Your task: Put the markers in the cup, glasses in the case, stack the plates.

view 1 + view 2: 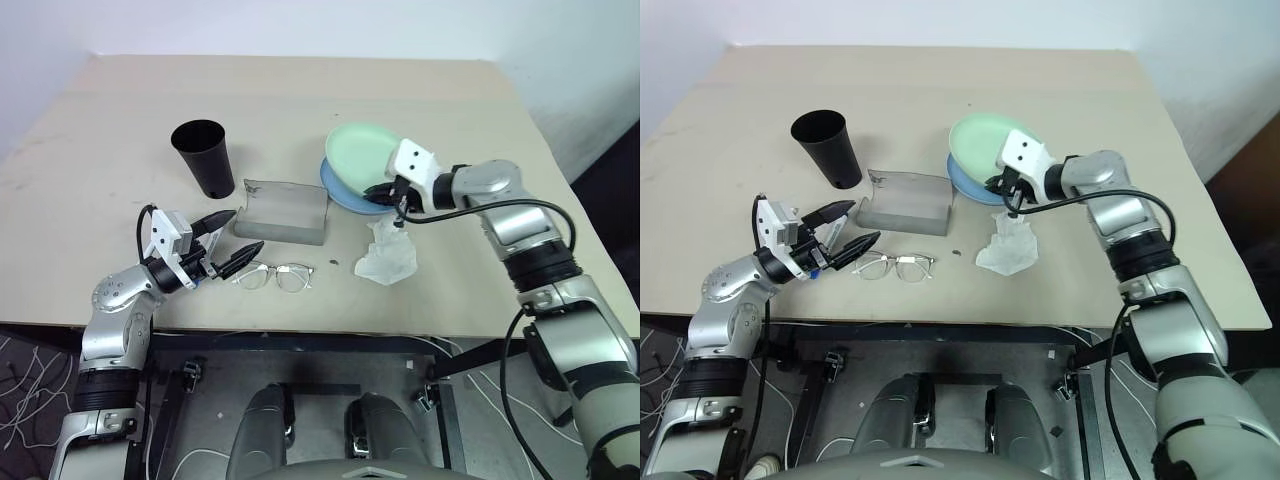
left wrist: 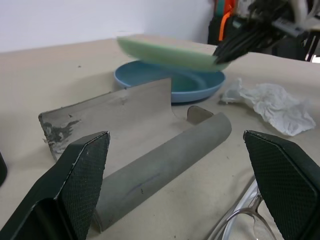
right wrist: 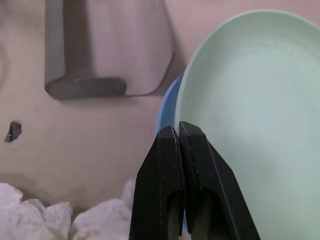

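My right gripper is shut on the near rim of the mint green plate. It holds that plate tilted just above the light blue plate, which lies flat on the table. The grey case lies open left of the plates. The glasses rest folded in front of the case. My left gripper stands open just left of the glasses and case, holding nothing. The black cup stands upright behind it. The markers are hidden, apart from a blue bit under my left hand that may be one.
A crumpled white tissue lies in front of the plates, below my right gripper. A small dark speck sits right of the glasses. The table's front edge runs close in front of the glasses.
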`<act>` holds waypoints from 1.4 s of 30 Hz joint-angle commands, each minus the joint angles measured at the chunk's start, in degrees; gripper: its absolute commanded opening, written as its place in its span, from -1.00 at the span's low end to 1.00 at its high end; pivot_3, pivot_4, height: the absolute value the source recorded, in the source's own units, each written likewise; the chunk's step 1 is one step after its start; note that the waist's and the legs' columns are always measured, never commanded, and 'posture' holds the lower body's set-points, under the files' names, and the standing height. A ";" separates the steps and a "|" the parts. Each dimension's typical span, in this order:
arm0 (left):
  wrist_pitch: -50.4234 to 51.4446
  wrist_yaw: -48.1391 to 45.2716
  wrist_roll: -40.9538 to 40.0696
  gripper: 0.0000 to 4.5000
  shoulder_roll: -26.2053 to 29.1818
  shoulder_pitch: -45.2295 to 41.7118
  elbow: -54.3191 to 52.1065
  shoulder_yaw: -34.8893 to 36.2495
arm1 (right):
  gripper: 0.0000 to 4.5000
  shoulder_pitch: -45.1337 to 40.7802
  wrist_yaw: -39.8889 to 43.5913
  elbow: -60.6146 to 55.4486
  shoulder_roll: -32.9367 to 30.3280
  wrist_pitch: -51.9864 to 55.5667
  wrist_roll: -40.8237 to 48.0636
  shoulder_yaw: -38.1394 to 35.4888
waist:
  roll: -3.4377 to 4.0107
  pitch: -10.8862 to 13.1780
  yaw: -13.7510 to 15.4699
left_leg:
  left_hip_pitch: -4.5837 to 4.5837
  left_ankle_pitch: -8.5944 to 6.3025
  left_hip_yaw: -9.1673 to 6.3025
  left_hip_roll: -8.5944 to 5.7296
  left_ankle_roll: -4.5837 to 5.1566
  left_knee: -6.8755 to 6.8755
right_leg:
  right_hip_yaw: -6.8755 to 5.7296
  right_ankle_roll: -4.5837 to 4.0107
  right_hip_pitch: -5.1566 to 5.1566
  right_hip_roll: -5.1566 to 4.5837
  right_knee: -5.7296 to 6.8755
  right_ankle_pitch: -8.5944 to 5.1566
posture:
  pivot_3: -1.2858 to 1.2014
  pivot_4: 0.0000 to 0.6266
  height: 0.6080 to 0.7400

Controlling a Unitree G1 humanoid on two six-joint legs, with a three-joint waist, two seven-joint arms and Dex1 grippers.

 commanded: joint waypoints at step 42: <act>-2.31 -0.29 -0.22 1.00 0.37 -0.78 0.18 -0.46 | 0.99 19.60 7.92 -27.93 -5.98 18.40 10.27 -13.17 | -0.01 -0.01 0.04 | 0.09 0.06 -0.03 -0.05 0.26 0.04 | -0.07 0.02 0.08 -0.14 0.14 0.13 | 0.03 -0.52 0.11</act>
